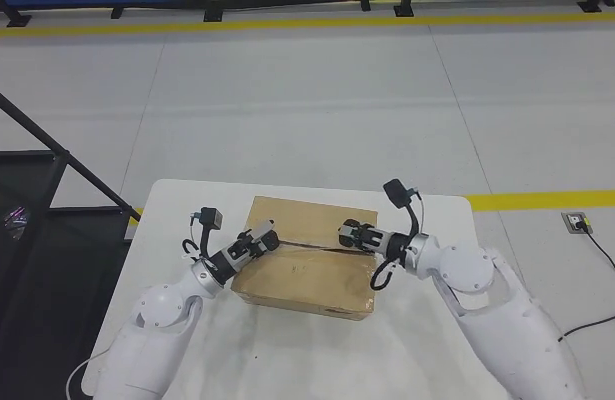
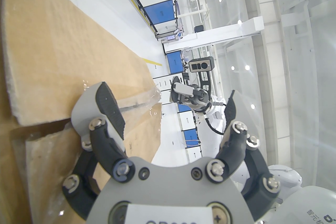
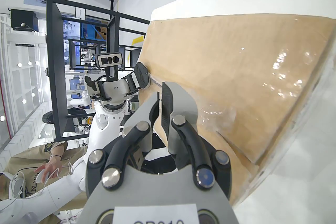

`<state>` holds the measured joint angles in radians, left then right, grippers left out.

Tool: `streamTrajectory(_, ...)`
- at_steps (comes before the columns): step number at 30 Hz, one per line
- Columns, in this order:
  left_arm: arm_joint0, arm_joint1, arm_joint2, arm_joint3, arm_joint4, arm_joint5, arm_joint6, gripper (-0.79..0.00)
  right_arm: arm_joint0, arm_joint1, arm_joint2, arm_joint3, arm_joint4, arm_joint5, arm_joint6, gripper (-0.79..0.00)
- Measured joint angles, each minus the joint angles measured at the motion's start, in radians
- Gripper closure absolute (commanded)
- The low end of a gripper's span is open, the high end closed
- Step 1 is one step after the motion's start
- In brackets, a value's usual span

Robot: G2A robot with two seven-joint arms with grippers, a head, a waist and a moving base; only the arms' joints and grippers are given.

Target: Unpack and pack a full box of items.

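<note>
Sitting on the white surface (image 1: 407,340), the closed cardboard box (image 1: 307,275) is lying with its taped seam (image 1: 307,245) running left to right. The left pincer (image 1: 264,241), spread, is touching the seam's left end; the right pincer (image 1: 345,237), pressed together, is hanging at its right end.

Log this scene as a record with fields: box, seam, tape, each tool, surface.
box: cardboard box, top flaps folded shut, standing on the table
seam: seam runs across the box top between the two tools
tape: clear tape along the seam
left tool: left tool open, at one end of the seam, one finger against the flap edge
right tool: right tool shut, nothing seen between its fingers, at the seam's other end
surface: white table
</note>
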<state>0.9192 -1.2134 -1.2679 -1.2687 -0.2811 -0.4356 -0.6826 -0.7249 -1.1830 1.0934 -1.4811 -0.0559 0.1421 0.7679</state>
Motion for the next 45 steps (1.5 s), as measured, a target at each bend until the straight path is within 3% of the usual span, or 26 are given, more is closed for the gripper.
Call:
streamTrajectory(12, 0.000, -0.001, 0.002, 0.002, -0.011, -0.005, 0.002, -0.785, 0.161, -0.036, -0.141, 0.187, -0.045, 0.082, 0.118, 0.000)
streamTrajectory(22, 0.008, 0.004, -0.026, -0.005, -0.014, -0.020, 0.005, -0.785, 0.117, -0.017, -0.099, 0.109, -0.123, 0.162, 0.124, 0.000)
streamTrajectory(35, 0.101, 0.034, -0.187, -0.032, -0.005, -0.026, 0.097, -0.785, 0.044, -0.011, -0.064, 0.005, -0.116, 0.140, 0.050, 0.000)
streamTrajectory(45, 0.121, 0.032, -0.153, -0.030, 0.020, -0.007, 0.091, -0.785, 0.106, -0.041, -0.150, 0.091, -0.102, 0.150, 0.052, 0.000)
